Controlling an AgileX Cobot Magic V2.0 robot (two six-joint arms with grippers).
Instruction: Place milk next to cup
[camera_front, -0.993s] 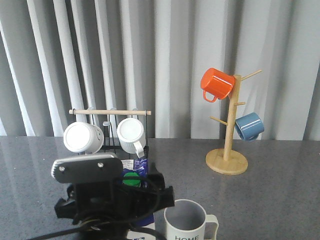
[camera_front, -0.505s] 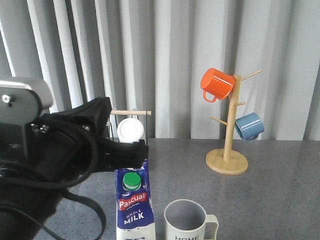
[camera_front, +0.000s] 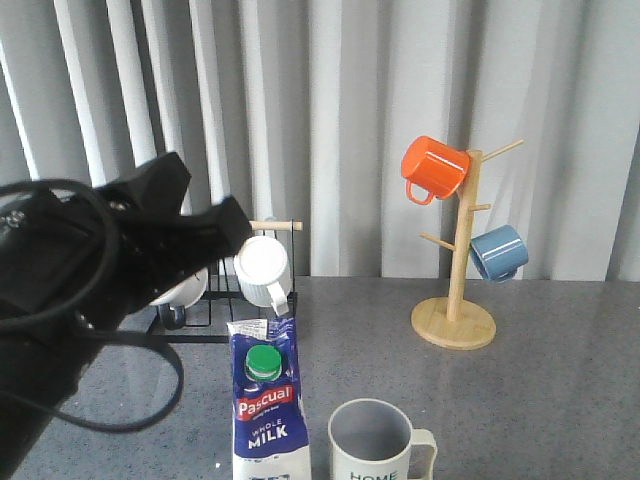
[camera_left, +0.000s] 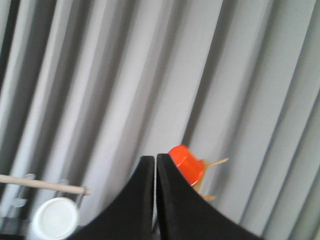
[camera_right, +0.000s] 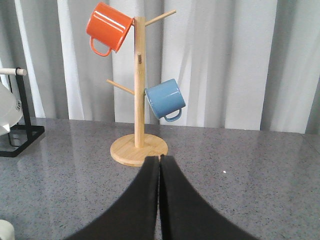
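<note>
The milk (camera_front: 265, 400), a blue and white carton with a green cap, stands upright on the grey table at the front. It is just left of the cup (camera_front: 375, 442), a white mug with a grey inside and "HOME" lettering. My left gripper (camera_front: 236, 218) is raised above and left of the carton, clear of it. In the left wrist view my left gripper (camera_left: 155, 158) is shut, empty and faces the curtain. My right gripper (camera_right: 159, 159) is shut and empty well above the table, facing the mug tree; it does not show in the front view.
A wooden mug tree (camera_front: 455, 320) stands at the back right with an orange mug (camera_front: 434, 168) and a blue mug (camera_front: 498, 252); it also shows in the right wrist view (camera_right: 139, 148). A black rack with plain white mugs (camera_front: 262, 268) stands behind the milk. A curtain closes the back.
My left arm has lifted off the milk and swung up and to the left. The carton, hidden by it a second ago, now stands free beside the cup.
</note>
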